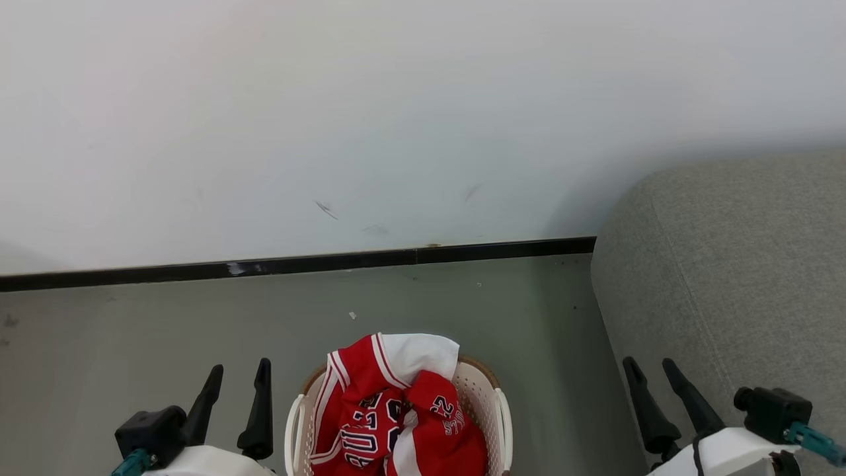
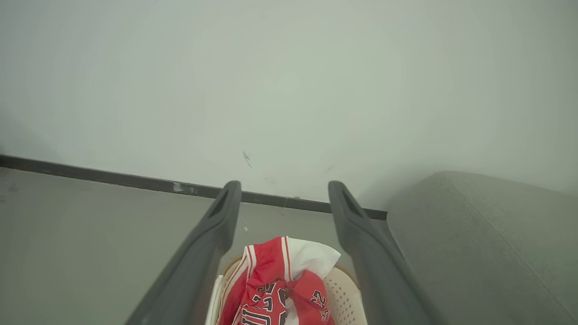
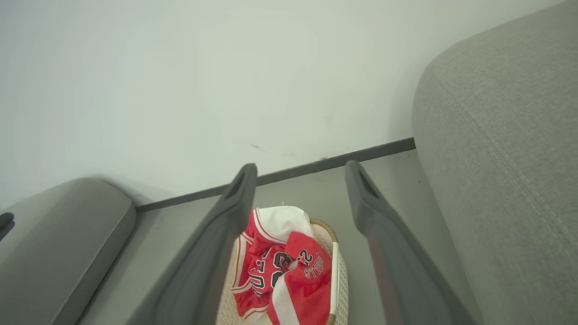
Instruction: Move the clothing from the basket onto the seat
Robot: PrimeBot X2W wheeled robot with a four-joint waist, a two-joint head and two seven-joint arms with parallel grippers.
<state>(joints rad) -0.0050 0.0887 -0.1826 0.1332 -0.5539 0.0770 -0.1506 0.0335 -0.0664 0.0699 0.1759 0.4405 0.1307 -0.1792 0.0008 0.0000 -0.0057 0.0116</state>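
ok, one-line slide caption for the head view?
Left gripper and right gripper open either side of the basket holding the red clothing, grey sofa at right.

Left gripper (image 1: 240, 365) hovering, jaws standing wide, holding nothing; right gripper (image 1: 648, 362) hovering well apart to its right, likewise gaping, empty.

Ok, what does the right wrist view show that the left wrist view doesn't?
Right wrist view: the right gripper, open, and a second grey cushioned piece at its lower left. Left wrist view: the left gripper, open, and a white scuff on the black skirting. Both: the red basketball clothing heaped in the cream basket, the grey sofa on the right, and the white wall.
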